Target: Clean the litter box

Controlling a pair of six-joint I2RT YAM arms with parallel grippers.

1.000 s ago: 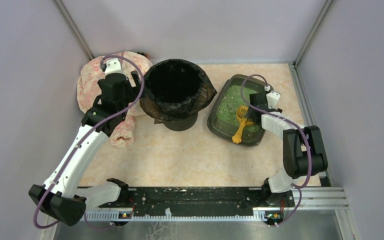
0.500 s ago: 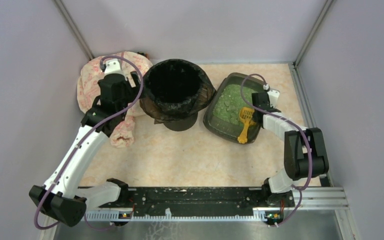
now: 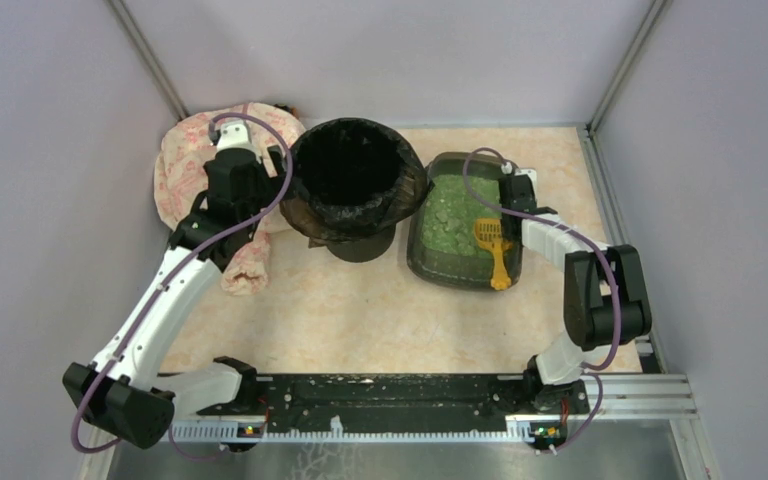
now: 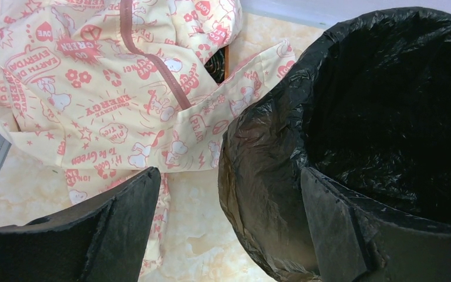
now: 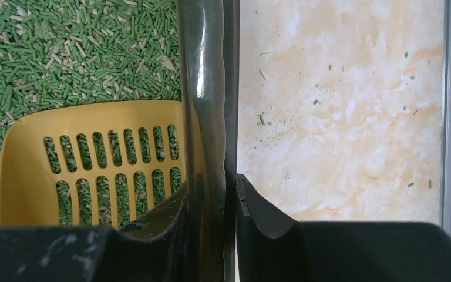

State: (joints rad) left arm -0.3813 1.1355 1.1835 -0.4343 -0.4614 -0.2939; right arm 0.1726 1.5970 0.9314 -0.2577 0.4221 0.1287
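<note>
The litter box (image 3: pixel 438 273) is a dark tray of green granules, standing just right of the black-bagged bin (image 3: pixel 352 180). My right gripper (image 3: pixel 510 200) is shut on the tray's right wall (image 5: pixel 202 88), one finger inside and one outside, as the right wrist view shows (image 5: pixel 230 188). A yellow slotted scoop (image 3: pixel 494 246) lies on the granules (image 5: pixel 94 158), close to the inner finger. My left gripper (image 3: pixel 265 190) is open; in the left wrist view (image 4: pixel 229 200) its jaws straddle the bin's left rim (image 4: pixel 258 153) without pinching it.
A cream printed cloth (image 3: pixel 185 170) lies bunched at the back left, next to the bin (image 4: pixel 94 88). Stray granules dot the table (image 5: pixel 340 106) right of the tray. The enclosure's walls and metal posts close in at left, back and right.
The right gripper has shut on the tray's right wall, and the tray has swung left toward the bin with the scoop shifting in it. The left arm edged closer to the bin.
</note>
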